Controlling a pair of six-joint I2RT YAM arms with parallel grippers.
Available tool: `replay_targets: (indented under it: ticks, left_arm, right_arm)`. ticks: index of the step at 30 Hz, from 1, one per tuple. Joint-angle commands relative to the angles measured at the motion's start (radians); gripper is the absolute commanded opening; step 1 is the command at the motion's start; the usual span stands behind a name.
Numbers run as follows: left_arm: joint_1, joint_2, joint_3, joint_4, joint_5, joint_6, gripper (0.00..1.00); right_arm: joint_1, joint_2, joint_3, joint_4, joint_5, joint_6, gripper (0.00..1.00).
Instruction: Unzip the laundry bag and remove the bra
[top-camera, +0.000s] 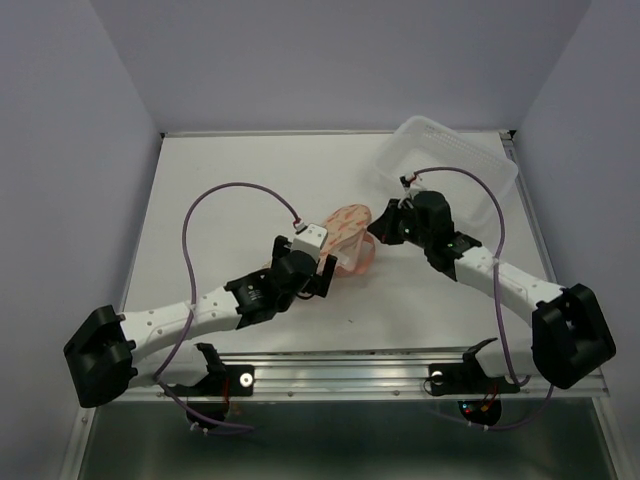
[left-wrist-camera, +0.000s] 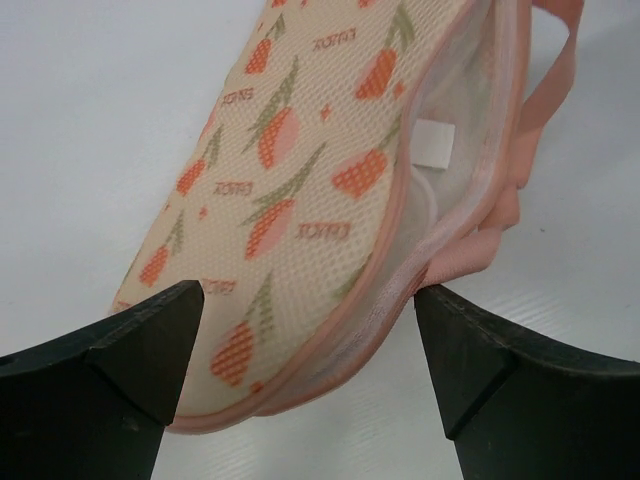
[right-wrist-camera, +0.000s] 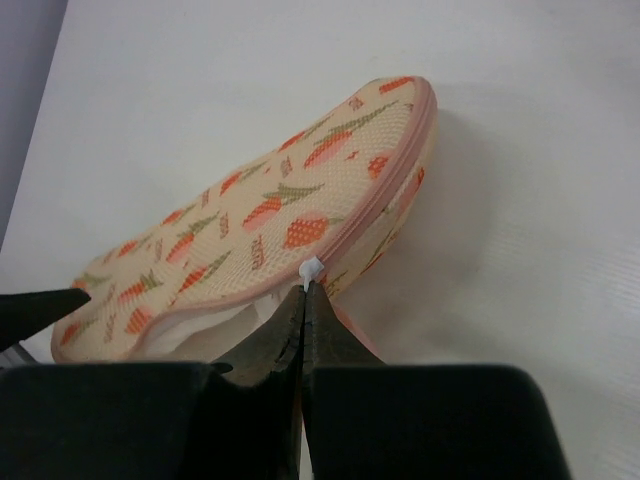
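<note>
The laundry bag (top-camera: 350, 232) lies mid-table, cream fabric with an orange-and-green print and a pink zipper rim. Its zipper is partly undone, and white fabric shows in the gap (left-wrist-camera: 455, 110). I cannot tell whether that white is lining or the bra. My left gripper (left-wrist-camera: 308, 305) is open wide, and the bag's near end (left-wrist-camera: 290, 170) sits between its fingers without touching them. My right gripper (right-wrist-camera: 304, 290) is shut on the small white zipper pull (right-wrist-camera: 311, 270) at the rim of the bag (right-wrist-camera: 250, 215). From above, the left gripper (top-camera: 330, 272) and the right gripper (top-camera: 378, 228) flank the bag.
A clear rectangular plastic tub (top-camera: 455, 160) stands at the back right, just behind the right arm. The white table (top-camera: 230, 180) is enclosed by pale walls on three sides. A pink loop (left-wrist-camera: 550, 70) hangs off the bag's right side.
</note>
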Motion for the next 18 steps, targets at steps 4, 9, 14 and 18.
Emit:
replay_targets:
  ticks: [4, 9, 14, 18]
  left_arm:
    - [0.002, 0.005, 0.083, 0.096, 0.035, 0.084, 0.99]
    - [0.002, 0.028, 0.108, 0.122, 0.093, 0.127, 0.99]
    - [0.0, 0.082, 0.099, 0.186, 0.121, 0.177, 0.99]
    - [0.002, 0.142, 0.105, 0.209, 0.106, 0.187, 0.95]
  right_arm:
    - [0.157, -0.063, -0.06, 0.107, 0.047, 0.038, 0.01]
    - [0.214, -0.074, -0.061, 0.12, 0.058, 0.064, 0.01]
    - [0.226, -0.068, -0.049, 0.115, 0.05, 0.061, 0.01]
    - [0.235, -0.057, -0.038, 0.115, 0.035, 0.063, 0.01]
